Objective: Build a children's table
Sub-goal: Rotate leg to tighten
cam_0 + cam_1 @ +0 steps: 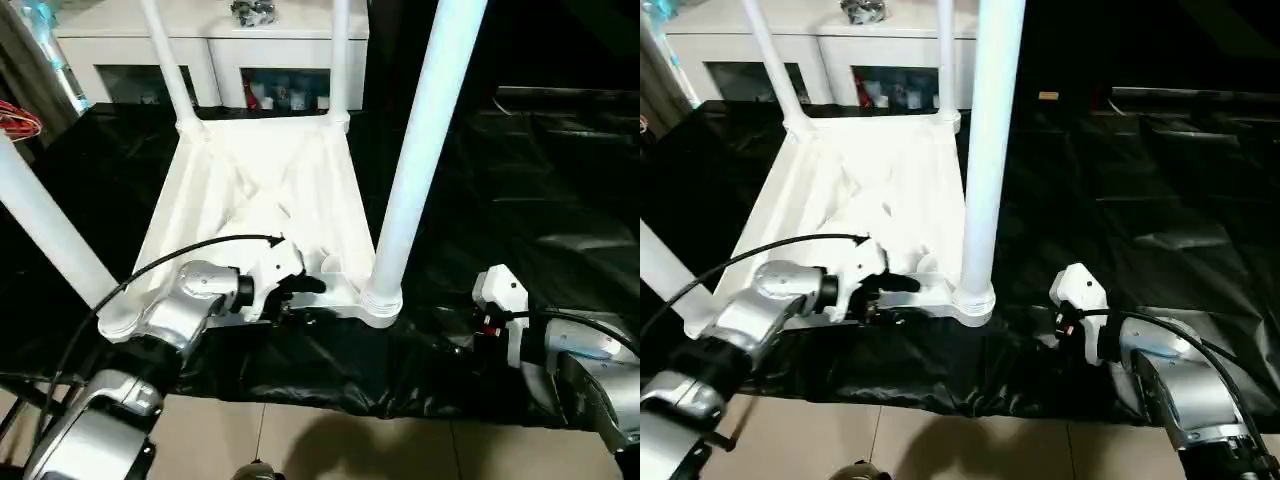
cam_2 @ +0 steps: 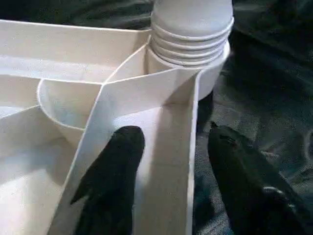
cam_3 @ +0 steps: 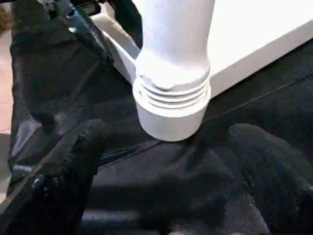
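You are looking down at the tabletop (image 1: 255,190) lying upside down on the black sheet (image 1: 520,200), ribbed underside up, with legs standing in its corner sockets. The near right leg (image 1: 420,150) is rising from its socket (image 1: 381,300) at the corner closest to you; the near left leg (image 1: 45,235) is leaning out toward your left, and the two far legs (image 1: 168,60) are standing at the cabinet side.

Your left gripper (image 2: 168,147) is sitting at the tabletop's near edge, just beside that right corner socket — one finger (image 2: 115,166) inside the rim wall, the other outside over the sheet, the two straddling the wall, parted and not pressing on it.

Your right gripper (image 3: 166,171) is hanging over the sheet near the same socket, fingers (image 3: 63,171) spread wide and holding nothing — the leg's threaded base is standing just ahead of them.

A white glass-door cabinet (image 1: 215,50) is standing behind the table.
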Controlling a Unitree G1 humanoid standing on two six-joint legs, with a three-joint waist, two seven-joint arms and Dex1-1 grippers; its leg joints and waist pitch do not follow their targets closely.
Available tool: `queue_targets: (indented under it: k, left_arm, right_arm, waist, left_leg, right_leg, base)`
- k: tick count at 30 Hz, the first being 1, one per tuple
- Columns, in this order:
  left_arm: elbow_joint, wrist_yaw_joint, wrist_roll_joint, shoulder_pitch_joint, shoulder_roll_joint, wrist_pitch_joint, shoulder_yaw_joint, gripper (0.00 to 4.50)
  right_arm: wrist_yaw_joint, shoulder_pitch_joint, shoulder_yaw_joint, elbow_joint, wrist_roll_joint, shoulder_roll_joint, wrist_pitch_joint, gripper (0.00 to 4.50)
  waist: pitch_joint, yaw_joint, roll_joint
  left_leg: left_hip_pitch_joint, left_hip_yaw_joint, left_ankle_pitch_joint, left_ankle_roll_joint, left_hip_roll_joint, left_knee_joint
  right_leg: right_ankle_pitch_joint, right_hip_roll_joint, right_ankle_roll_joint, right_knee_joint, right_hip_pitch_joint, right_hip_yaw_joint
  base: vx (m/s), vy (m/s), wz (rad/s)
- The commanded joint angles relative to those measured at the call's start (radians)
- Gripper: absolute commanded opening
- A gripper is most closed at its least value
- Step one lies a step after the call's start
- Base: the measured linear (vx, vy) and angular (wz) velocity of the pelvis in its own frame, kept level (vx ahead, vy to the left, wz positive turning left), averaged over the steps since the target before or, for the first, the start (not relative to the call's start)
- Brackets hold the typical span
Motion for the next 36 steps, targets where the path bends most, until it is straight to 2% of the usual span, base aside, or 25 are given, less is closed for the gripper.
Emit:
queue_targets:
  k: [1,2,6,8,12,15,19,25,27,28,35,36]
  left_arm:
    - [0.019,-0.006,0.012,-0.019,0.006,-0.010,0.000,2.29]
    - [0.027,-0.019,0.008,-0.023,0.004,-0.006,0.003,2.02]
    - [0.054,-0.046,0.013,-0.033,0.003,-0.012,0.008,1.92]
    - [0.066,-0.052,0.021,-0.037,0.003,-0.014,0.007,1.57]
    - [0.072,-0.066,0.027,-0.038,0.006,-0.011,0.004,1.47]
    - [0.086,-0.070,0.037,-0.041,0.006,-0.017,0.003,1.11]
    - [0.093,-0.069,0.044,-0.044,0.007,-0.021,0.001,0.87]
    - [0.098,-0.086,0.059,-0.048,0.012,-0.022,-0.006,0.30]
    - [0.100,-0.092,0.060,-0.050,0.011,-0.023,-0.003,0.30]
    - [0.101,-0.094,0.060,-0.050,0.011,-0.023,-0.001,0.10]
    - [0.086,-0.125,0.052,-0.042,0.006,-0.024,0.010,0.10]
    - [0.084,-0.126,0.052,-0.040,0.005,-0.024,0.010,0.10]
  right_arm:
    - [0.007,0.004,-0.004,-0.021,0.002,-0.012,0.012,4.50]
    - [0.008,0.004,-0.005,-0.025,0.002,-0.013,0.017,4.50]
    - [0.007,0.005,-0.001,-0.030,0.001,-0.016,0.023,4.50]
    - [0.006,0.001,0.001,-0.027,0.000,-0.016,0.024,4.50]
    - [0.000,-0.006,0.002,-0.024,0.000,-0.012,0.022,4.50]
    - [-0.003,-0.020,0.004,-0.020,-0.001,-0.004,0.015,4.50]
    - [-0.006,-0.031,0.005,-0.016,-0.003,0.004,0.008,4.50]
    - [-0.016,-0.087,0.039,0.019,-0.030,0.040,-0.022,4.50]
    - [-0.028,-0.122,0.072,0.061,-0.074,0.058,-0.058,4.50]
    - [-0.030,-0.133,0.081,0.073,-0.086,0.063,-0.065,4.50]
    - [-0.024,-0.218,0.129,0.180,-0.134,0.104,-0.114,4.50]
    - [-0.021,-0.229,0.133,0.194,-0.136,0.110,-0.121,4.50]
  waist:
    - [-0.070,0.006,-0.013]
    - [-0.070,0.005,-0.013]
    - [-0.069,0.006,-0.014]
    - [-0.070,0.006,-0.015]
    - [-0.069,0.007,-0.015]
    - [-0.069,0.006,-0.015]
    - [-0.068,0.005,-0.015]
    - [-0.070,0.003,-0.013]
    - [-0.071,0.003,-0.011]
    - [-0.071,0.003,-0.011]
    - [-0.074,0.000,-0.011]
    - [-0.074,0.000,-0.014]
  left_leg:
    - [0.000,-0.008,-0.194,0.052,0.024,-0.064]
    - [0.000,-0.008,-0.194,0.052,0.024,-0.064]
    - [0.000,-0.008,-0.199,0.050,0.023,-0.065]
    - [-0.001,-0.008,-0.194,0.050,0.024,-0.065]
    - [-0.001,-0.007,-0.188,0.053,0.023,-0.064]
    - [0.000,-0.008,-0.190,0.053,0.024,-0.064]
    - [0.000,-0.008,-0.196,0.051,0.024,-0.065]
    - [0.000,-0.008,-0.188,0.045,0.025,-0.065]
    - [0.001,-0.007,-0.189,0.043,0.024,-0.065]
    - [0.001,-0.008,-0.188,0.040,0.024,-0.065]
    - [0.000,-0.007,-0.172,0.047,0.025,-0.062]
    - [0.000,-0.006,-0.171,0.049,0.025,-0.062]
  right_leg:
    - [-0.271,-0.062,-0.151,-0.080,0.057,0.047]
    - [-0.269,-0.062,-0.155,-0.081,0.057,0.046]
    - [-0.291,-0.062,-0.151,-0.083,0.057,0.046]
    - [-0.284,-0.063,-0.152,-0.081,0.058,0.046]
    - [-0.281,-0.063,-0.153,-0.082,0.058,0.046]
    - [-0.283,-0.063,-0.155,-0.081,0.057,0.045]
    - [-0.295,-0.063,-0.151,-0.083,0.057,0.045]
    - [-0.273,-0.064,-0.162,-0.078,0.056,0.046]
    - [-0.267,-0.065,-0.170,-0.078,0.055,0.046]
    - [-0.266,-0.065,-0.171,-0.077,0.056,0.046]
    - [-0.202,-0.063,-0.196,-0.068,0.057,0.046]
    - [-0.201,-0.064,-0.198,-0.067,0.059,0.046]
  base:
    - [0.000,0.000,0.00]
    - [0.000,0.000,0.00]
    - [0.000,0.000,0.00]
    - [0.000,0.000,0.00]
    - [0.000,0.000,0.00]
    - [0.000,0.000,0.00]
    - [0.000,0.000,0.00]
    - [0.000,0.000,0.00]
    - [0.000,0.000,0.00]
    - [0.000,0.000,0.00]
    - [0.000,0.000,0.00]
    - [0.000,0.000,0.00]
